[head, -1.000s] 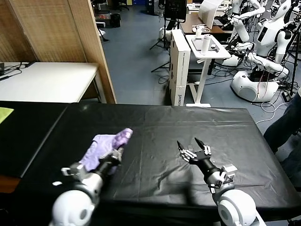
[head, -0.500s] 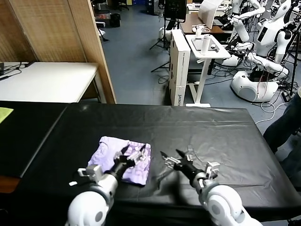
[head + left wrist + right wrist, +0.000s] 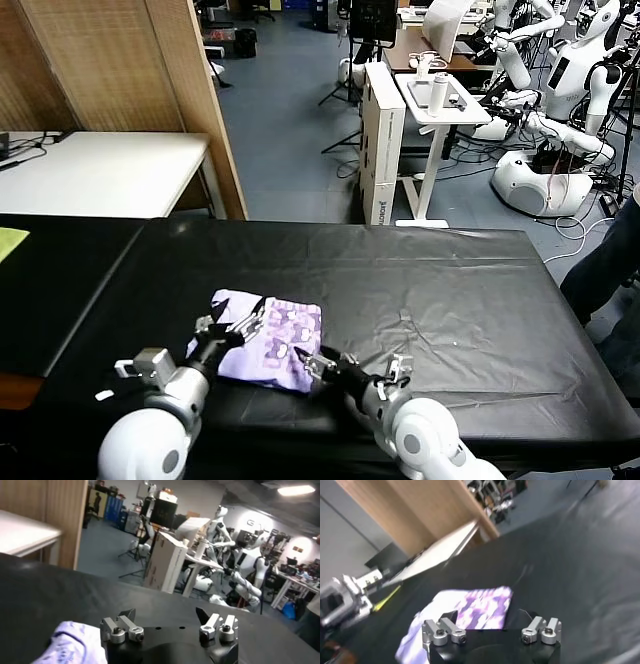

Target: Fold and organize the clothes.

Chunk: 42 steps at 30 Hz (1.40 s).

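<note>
Already the black counter (image 3: 430,290) carries the T-shirt (image 3: 268,340) as a compact folded bundle, its patterned side up and nothing gripping it, so the folding looks largely done. What seems left is tidying: the lower edge toward the robot looks a little uneven, and the bundle may yet need squaring or moving to its final spot, though that is a judgement only. The left tool (image 3: 225,331) sits at the bundle's left edge with its fingers spread apart and empty; in its wrist view the cloth lies just beside one finger. The right tool (image 3: 318,364) is at the bundle's near right corner, fingers apart, close to the fabric but not clamped on it.
</note>
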### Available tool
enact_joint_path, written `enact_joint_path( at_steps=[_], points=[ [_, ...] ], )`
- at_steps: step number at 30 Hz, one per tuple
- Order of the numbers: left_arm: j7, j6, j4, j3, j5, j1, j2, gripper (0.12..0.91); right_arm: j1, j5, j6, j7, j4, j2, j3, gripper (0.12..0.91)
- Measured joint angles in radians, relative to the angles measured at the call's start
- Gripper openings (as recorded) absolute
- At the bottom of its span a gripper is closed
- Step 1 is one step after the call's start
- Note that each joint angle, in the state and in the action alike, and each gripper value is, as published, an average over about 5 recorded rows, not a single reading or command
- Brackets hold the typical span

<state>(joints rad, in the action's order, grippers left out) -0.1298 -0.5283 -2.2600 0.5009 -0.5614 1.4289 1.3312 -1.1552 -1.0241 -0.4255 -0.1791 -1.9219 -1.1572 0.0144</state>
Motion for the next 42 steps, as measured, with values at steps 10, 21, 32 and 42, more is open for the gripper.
enact_joint_path(
  at_steps=[10,21,32,42],
  points=[
    [0.0,-0.001,-0.025,0.025,-0.007,0.013,-0.01,0.907,-0.003,0.054,0.016,-0.004,0.019,0.003,-0.002,0.181],
    [-0.001,0.002,-0.03,0.033,-0.022,0.013,-0.018,0.907,0.005,0.168,-0.015,0.034,0.007,0.099,0.113,0.139],
    [-0.03,0.115,-0.014,0.022,-0.04,0.021,-0.055,0.907,-0.039,0.163,-0.028,0.056,-0.064,0.188,0.217,0.559],
    [-0.039,0.283,0.029,0.008,-0.021,0.058,-0.119,0.907,-0.105,0.373,0.091,0.098,-0.132,0.201,0.264,0.905]
  ],
)
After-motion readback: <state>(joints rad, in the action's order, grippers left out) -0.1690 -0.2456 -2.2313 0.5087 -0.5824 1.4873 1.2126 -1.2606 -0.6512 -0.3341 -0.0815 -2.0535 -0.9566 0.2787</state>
